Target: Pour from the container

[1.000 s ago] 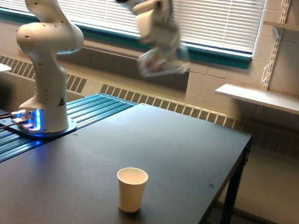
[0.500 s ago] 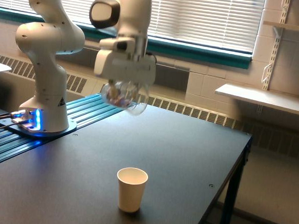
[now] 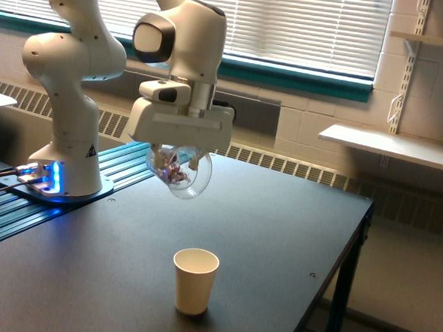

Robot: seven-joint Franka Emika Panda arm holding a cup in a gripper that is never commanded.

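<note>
On dark table [image 3: 279, 215] before blinds [image 3: 290, 27]: paper cup [image 3: 195, 281], tilted container [image 3: 179, 171] above.

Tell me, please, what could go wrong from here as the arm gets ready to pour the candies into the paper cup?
1. The clear container hangs well above and behind the paper cup, not over its mouth, so tipping now would likely scatter candies on the table.
2. The paper cup looks light with a narrow mouth; falling candies could bounce out or topple it.

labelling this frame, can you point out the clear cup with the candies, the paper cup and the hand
clear cup [image 3: 182, 174], exterior view, its transparent wall
paper cup [image 3: 194, 286], exterior view, its outer side
hand [image 3: 180, 154], exterior view, between its fingertips
</note>
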